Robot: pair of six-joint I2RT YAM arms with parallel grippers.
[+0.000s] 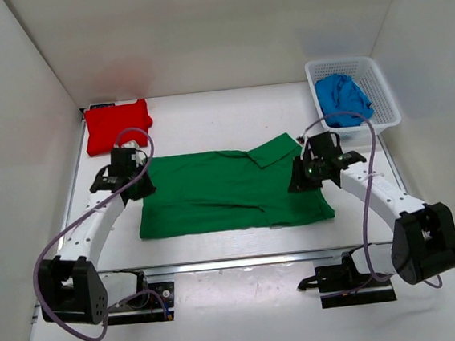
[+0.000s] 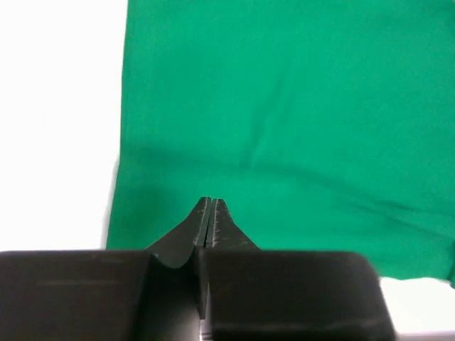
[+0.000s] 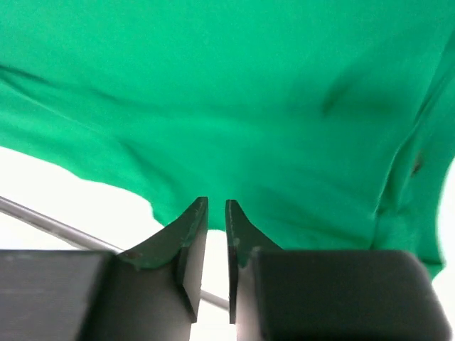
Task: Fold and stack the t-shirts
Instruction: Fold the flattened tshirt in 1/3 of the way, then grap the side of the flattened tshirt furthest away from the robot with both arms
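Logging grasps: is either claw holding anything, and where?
Cannot be told: left claw is shut at the green shirt's edge, right claw slightly parted; no pinched cloth shows.

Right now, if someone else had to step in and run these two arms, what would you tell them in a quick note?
Left gripper: shut, tips over the green t-shirt near its left edge; no cloth seen between them.
Right gripper: open by a narrow gap, at the shirt's right edge, holding nothing.
The green shirt lies spread on the table, one sleeve turned in. Red t-shirt sits folded at the far left corner. Blue t-shirt is crumpled in the basket, far right.
Done: red folded. Left: finish green, fold blue, stack all.
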